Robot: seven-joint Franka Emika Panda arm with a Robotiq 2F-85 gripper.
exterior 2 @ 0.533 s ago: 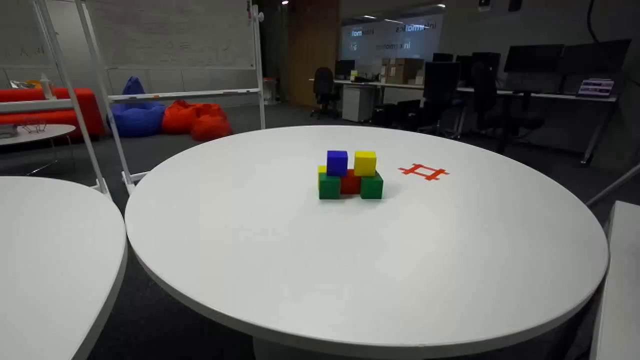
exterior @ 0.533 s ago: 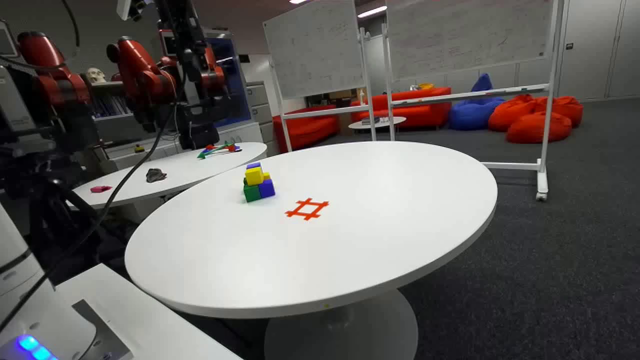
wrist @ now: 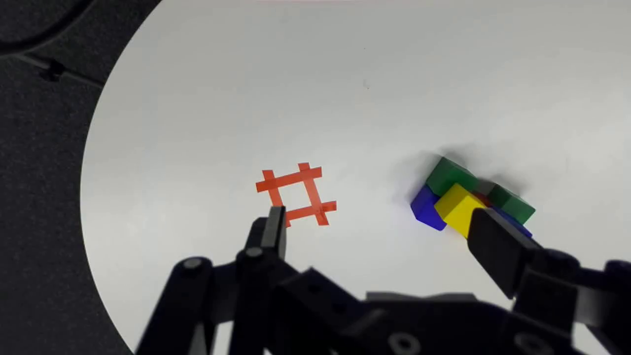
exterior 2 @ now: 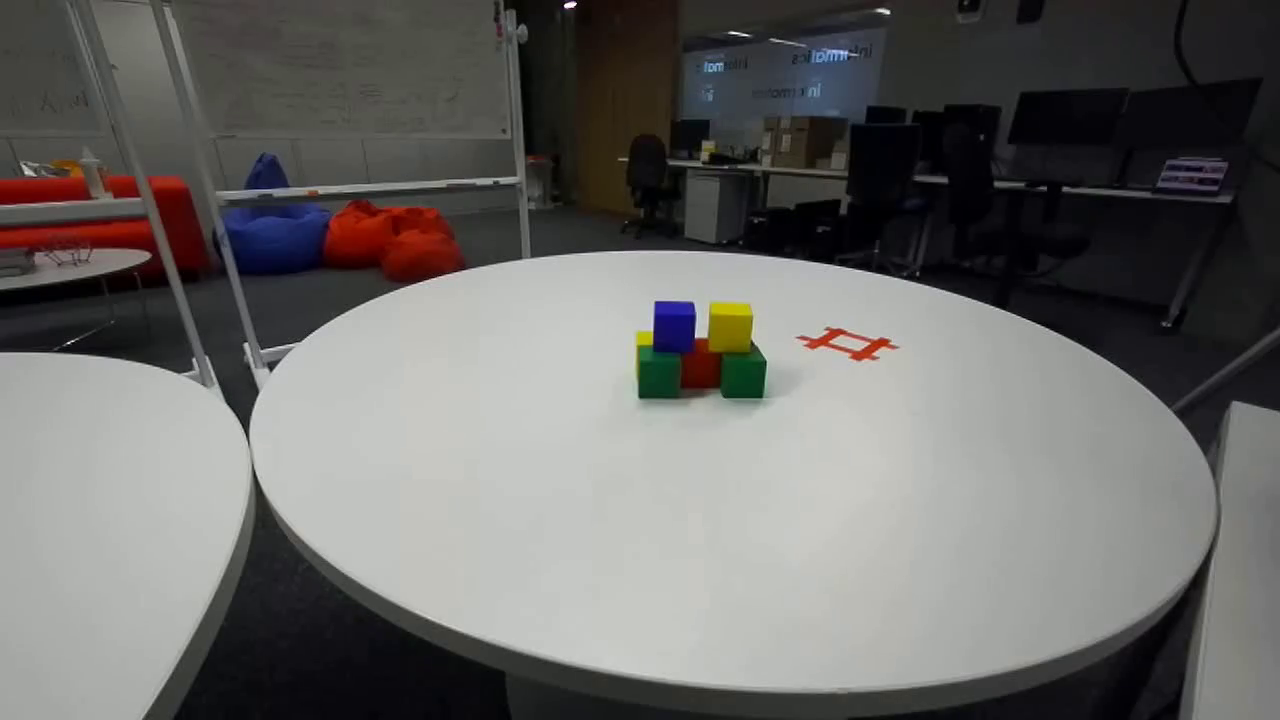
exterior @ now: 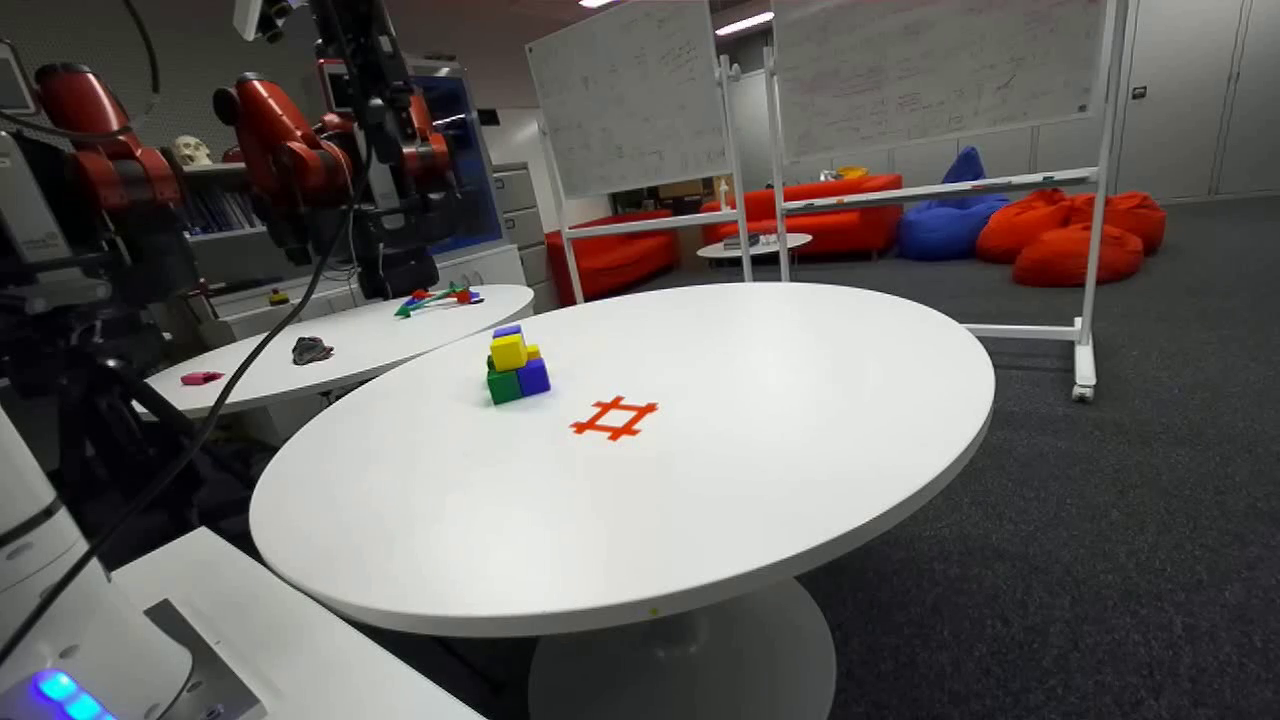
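Note:
Seen in the wrist view, my gripper stands open above the round white table, with nothing between its fingers. Its right finger overlaps part of a small cluster of coloured cubes below; the height between them cannot be judged. The cluster has an upper yellow cube and an upper blue cube. Beneath them are green cubes and a red cube, with another blue cube behind. The left finger partly covers a red tape square.
A second white table adjoins the round one, with a dark crumpled item and a pink item on it. Red robot arms stand behind it. A black cable hangs near my arm's white base.

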